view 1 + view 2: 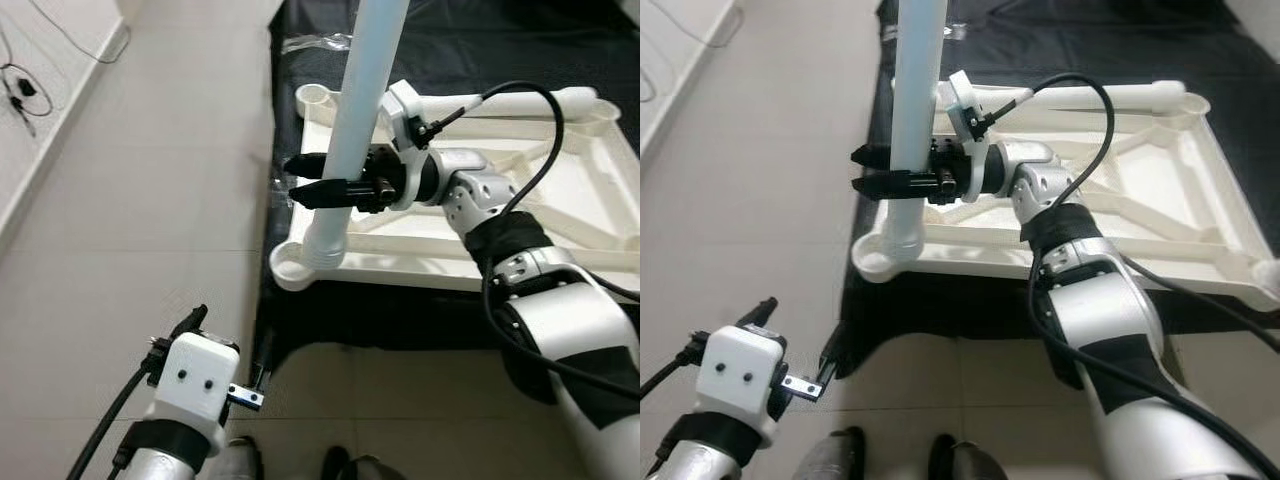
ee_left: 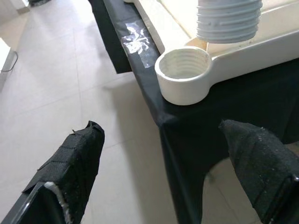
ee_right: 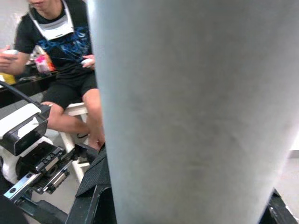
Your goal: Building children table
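While the right gripper (image 1: 312, 178) clenched its jaws on the leg (image 1: 352, 130), the threaded end hung just above the corner socket (image 2: 183, 72), so it needed lowering straight, upright, before turning; the left gripper (image 2: 163, 179) hung open.

No text, label, brand, number or sign can be read anywhere in these views.

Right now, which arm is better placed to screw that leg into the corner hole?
The right gripper: it clamps the table leg upright just above the threaded socket. The left gripper hangs open, beside the table edge.
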Motion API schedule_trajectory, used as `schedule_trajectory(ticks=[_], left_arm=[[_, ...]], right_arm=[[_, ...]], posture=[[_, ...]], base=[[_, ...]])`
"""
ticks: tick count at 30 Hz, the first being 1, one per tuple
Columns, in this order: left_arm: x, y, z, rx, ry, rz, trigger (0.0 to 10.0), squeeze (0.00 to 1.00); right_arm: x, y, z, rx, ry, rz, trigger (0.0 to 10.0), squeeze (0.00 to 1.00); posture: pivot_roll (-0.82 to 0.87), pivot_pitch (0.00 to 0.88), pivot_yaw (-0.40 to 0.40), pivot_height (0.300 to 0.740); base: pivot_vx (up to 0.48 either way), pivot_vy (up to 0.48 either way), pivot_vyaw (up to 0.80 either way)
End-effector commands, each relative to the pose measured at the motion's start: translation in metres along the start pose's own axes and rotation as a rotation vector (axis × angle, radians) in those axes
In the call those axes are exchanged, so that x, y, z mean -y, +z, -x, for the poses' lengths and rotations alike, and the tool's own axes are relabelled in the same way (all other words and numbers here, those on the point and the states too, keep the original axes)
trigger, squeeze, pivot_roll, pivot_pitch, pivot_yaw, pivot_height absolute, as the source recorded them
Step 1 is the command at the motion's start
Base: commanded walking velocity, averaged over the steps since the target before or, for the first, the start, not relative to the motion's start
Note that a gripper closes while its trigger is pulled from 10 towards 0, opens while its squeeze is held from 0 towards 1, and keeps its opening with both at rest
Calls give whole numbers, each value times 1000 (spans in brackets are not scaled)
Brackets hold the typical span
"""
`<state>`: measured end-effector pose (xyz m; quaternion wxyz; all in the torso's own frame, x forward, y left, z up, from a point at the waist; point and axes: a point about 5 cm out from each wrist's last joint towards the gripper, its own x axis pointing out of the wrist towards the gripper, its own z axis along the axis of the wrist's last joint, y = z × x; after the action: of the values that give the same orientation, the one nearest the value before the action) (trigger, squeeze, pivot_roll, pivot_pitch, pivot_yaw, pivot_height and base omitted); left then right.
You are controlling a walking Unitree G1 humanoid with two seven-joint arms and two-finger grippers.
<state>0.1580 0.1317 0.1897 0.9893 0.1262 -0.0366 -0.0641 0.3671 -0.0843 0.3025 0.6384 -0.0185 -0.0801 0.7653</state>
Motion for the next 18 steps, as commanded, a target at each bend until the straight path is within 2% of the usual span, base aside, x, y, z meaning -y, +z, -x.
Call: schedule_trajectory(ticks=[1, 8, 11, 18], left_arm=[[2, -6, 1, -30, -9, -5, 10000, 0], [4, -6, 2, -35, -4, 32, 10000, 0], [1, -6, 3, -41, 9, 34, 10000, 0], [3, -6, 4, -43, 2, 21, 10000, 0]], right_arm=[[-2, 2, -12, 9, 57, 18, 0, 0], [-1, 2, -20, 41, 68, 15, 0, 0], [-1, 1, -23, 50, 76, 12, 0, 0], [-1, 1, -25, 44, 88, 15, 0, 0]], posture=[[187, 252, -54, 740], [187, 260, -57, 740], [187, 260, -57, 740], [186, 275, -61, 740]], base=[[0, 0, 0], [0, 0, 0], [0, 471, 0], [0, 0, 0]])
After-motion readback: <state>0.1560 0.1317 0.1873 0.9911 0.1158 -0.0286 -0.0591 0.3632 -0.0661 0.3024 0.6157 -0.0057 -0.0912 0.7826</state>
